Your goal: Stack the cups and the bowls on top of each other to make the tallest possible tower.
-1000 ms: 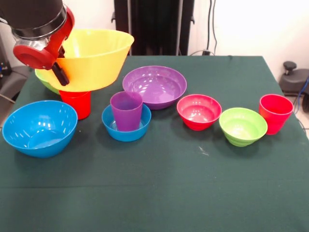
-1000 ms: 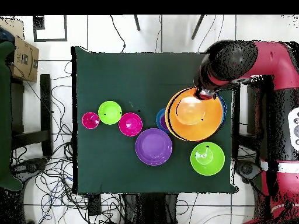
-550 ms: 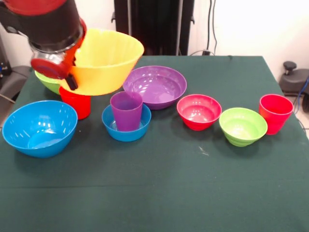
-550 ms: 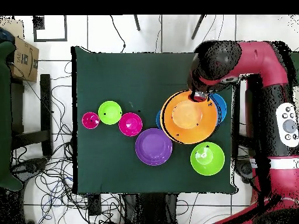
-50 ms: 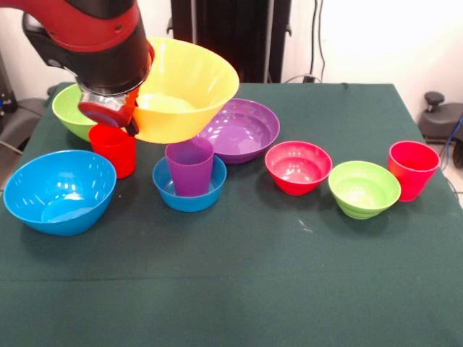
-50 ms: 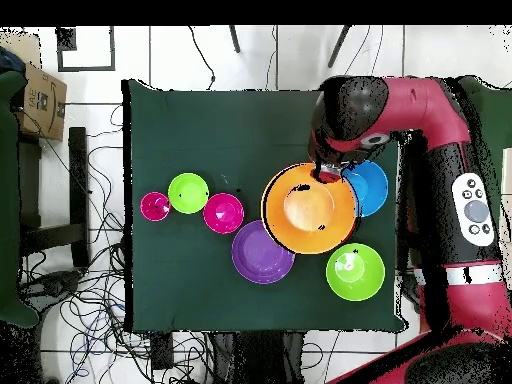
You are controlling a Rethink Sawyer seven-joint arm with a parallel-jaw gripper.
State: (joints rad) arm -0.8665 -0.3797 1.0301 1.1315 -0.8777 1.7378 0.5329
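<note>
step: carrying | claw (image 5: 132, 121) clamped on left rim of large yellow bowl (image 5: 187, 92), held tilted in the air above purple cup (image 5: 189, 165) in small blue bowl (image 5: 189, 186) | next: level, lower centred onto a base

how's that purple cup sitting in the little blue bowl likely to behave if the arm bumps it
The purple cup is taller than wide, so it probably tips rather than slides. It looks like thin glossy plastic, likely light and slippery. The small blue bowl rim around its base might catch it, or the bowl may skid along with it.
</note>
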